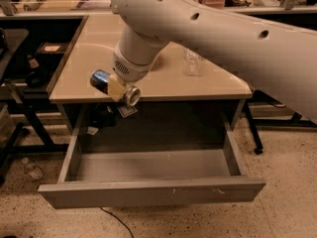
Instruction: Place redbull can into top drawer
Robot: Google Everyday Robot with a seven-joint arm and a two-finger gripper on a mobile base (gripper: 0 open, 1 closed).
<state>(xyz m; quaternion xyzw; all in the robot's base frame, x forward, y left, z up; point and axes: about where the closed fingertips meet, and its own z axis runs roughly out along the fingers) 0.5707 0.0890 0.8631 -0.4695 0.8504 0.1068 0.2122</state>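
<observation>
A: What does the redbull can (101,79) look like?

B: Slim, lying on its side and tilted. Its left end is dark blue and its right end is a shiny metal disc facing the camera.

A: Any writing on it?

B: None I can read. The body shows only blue, and the middle is covered.

A: Covered by what?

B: The end effector (118,87). It is clenched on the can, and a pale beige finger (117,87) crosses the can's middle, so both ends stick out either side.

A: And where is the can?

B: Held in the air at the front edge of the counter (208,81), left of centre, higher than the open top drawer (148,193). A glass jar (192,63) stands on the counter to the right, well apart.
</observation>
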